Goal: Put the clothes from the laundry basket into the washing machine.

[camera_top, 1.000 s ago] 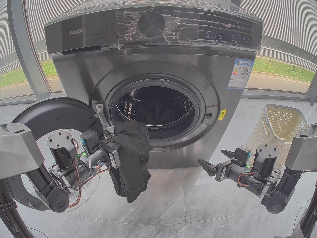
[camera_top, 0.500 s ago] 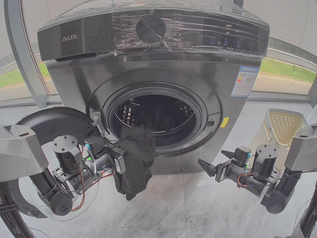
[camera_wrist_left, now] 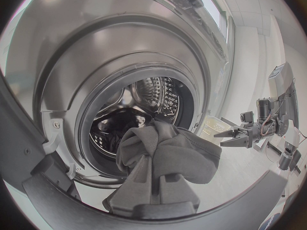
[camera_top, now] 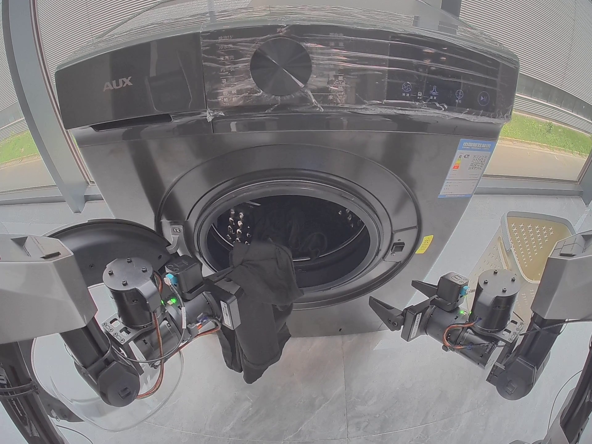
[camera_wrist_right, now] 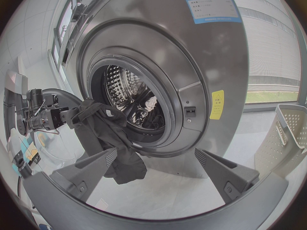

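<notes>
The left gripper is clenched on a dark garment just before the lower left rim of the washer's mouth. The garment's bunched top overlaps the rim. Its long axis hangs vertical, with the loose end pointing down at the floor. More dark clothes lie in the drum. The right gripper is spread wide and empty, near the basket.

Grey marbled floor tiles, tall windows behind, a strip of green grass outside the glass
</notes>
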